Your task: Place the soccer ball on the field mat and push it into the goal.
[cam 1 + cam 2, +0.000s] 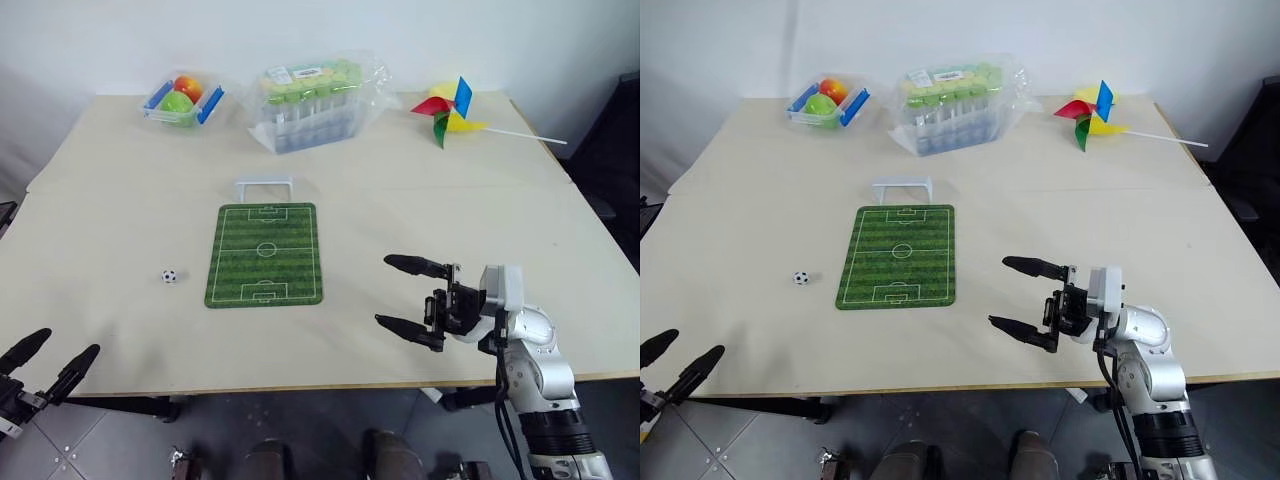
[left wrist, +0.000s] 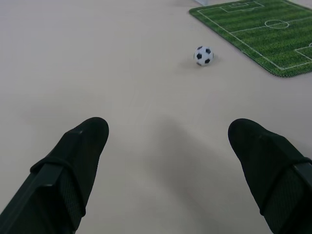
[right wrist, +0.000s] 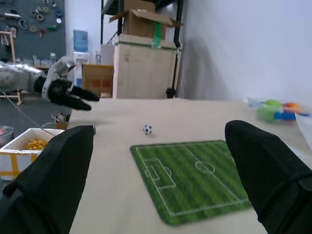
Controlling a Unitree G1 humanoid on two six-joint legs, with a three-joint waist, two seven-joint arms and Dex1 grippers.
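Resting on table (image 1: 120, 210) just left of field mat (image 1: 265, 254), soccer ball (image 1: 169, 276) untouched. Left gripper (image 1: 48, 364), right gripper (image 1: 412, 296): fingers spread, empty. Risk: tiny ball rolling away under clumsy pinch, missing goal (image 1: 264, 186).

On the table (image 1: 120, 215), the soccer ball (image 1: 169, 276) lies just left of the field mat (image 1: 265, 254), the goal (image 1: 264, 186) just behind the mat's far end.
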